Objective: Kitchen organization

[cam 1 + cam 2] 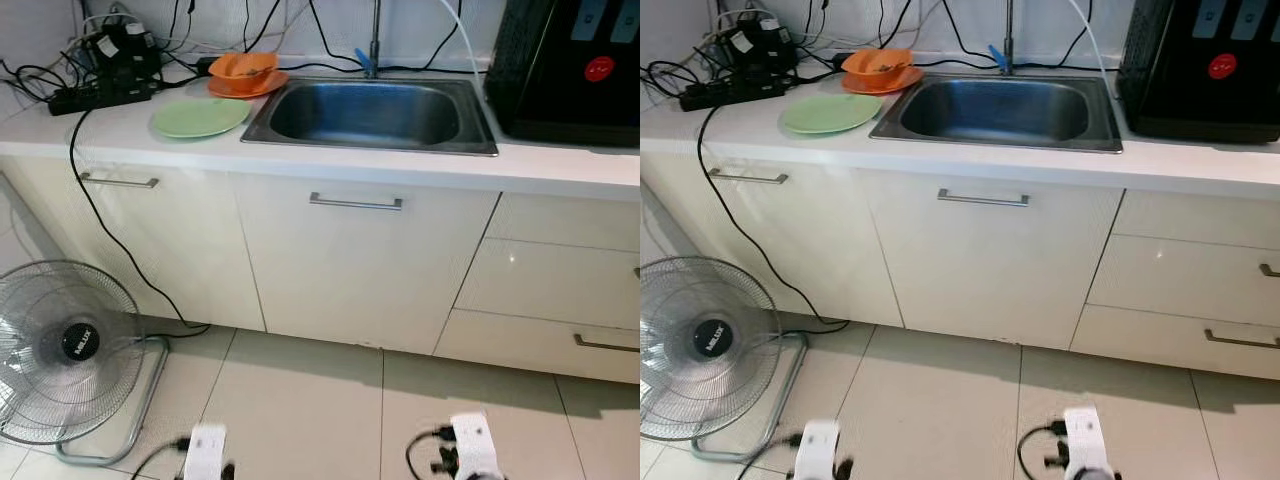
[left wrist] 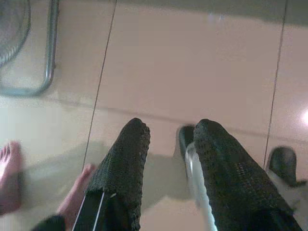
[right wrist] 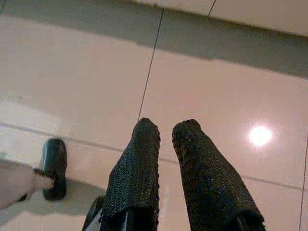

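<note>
A light green plate (image 1: 200,117) lies on the white counter (image 1: 560,165) left of the steel sink (image 1: 372,115). Behind it an orange bowl (image 1: 243,68) sits on an orange plate (image 1: 250,88). Both arms hang low over the floor, the left wrist (image 1: 205,452) and the right wrist (image 1: 470,445) at the bottom edge of the head views, far from the counter. My left gripper (image 2: 171,134) is open with nothing between its fingers. My right gripper (image 3: 166,127) holds nothing, its fingers almost together.
A black water dispenser (image 1: 570,65) stands on the counter's right end, and a power strip with tangled cables (image 1: 100,70) on its left. Shut cabinet doors and drawers (image 1: 355,260) lie below. A floor fan (image 1: 70,350) stands at the left. A person's bare feet (image 2: 12,175) are close behind.
</note>
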Robot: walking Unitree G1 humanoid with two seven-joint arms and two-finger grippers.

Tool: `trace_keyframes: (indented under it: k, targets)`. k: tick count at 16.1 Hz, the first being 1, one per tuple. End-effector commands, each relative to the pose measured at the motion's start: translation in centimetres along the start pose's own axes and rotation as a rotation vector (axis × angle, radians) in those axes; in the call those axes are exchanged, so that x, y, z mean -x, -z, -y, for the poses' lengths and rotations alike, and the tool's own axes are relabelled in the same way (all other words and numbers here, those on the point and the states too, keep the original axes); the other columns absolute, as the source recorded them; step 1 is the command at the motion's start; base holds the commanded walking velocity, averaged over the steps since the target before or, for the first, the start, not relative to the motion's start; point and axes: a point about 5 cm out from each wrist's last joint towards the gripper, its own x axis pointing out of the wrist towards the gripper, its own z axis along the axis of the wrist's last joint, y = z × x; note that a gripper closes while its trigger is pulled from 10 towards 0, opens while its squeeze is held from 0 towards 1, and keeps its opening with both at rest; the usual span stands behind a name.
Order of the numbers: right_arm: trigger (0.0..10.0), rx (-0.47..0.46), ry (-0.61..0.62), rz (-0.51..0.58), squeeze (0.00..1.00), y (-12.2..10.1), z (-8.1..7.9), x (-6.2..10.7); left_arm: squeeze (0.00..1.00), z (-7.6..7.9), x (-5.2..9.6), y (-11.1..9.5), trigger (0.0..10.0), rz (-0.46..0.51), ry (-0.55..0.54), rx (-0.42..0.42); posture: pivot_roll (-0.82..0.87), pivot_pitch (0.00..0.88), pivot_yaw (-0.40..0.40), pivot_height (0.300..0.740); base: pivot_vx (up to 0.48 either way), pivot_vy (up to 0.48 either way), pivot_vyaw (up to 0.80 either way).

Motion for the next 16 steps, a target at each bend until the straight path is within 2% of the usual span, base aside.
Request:
trace_keyframes:
  k: [1, 10, 16]
  targets:
    - [10.0, -0.002, -0.012, -0.015, 0.00, 0.15, -0.22, -0.02, 0.00, -0.14, -0.06, -0.15, 10.0, -0.005, -0.014, -0.024, 0.05, 0.000, 0.070, 0.740, 0.000, 0.000, 0.00]
    - [10.0, 0.010, -0.026, -0.035, 0.00, 0.30, -0.87, -0.10, 0.00, 0.34, -0.34, -1.00, 10.0, -0.007, -0.008, -0.016, 0.06, 0.020, 0.068, 0.740, 0.000, 0.000, 0.00]
    - [10.0, 0.005, -0.026, -0.033, 0.00, 0.12, -0.94, -0.16, 0.00, 0.05, -0.29, -0.79, 10.0, -0.010, -0.029, -0.009, 0.06, 0.034, 0.065, 0.740, 0.313, 0.000, 0.00]
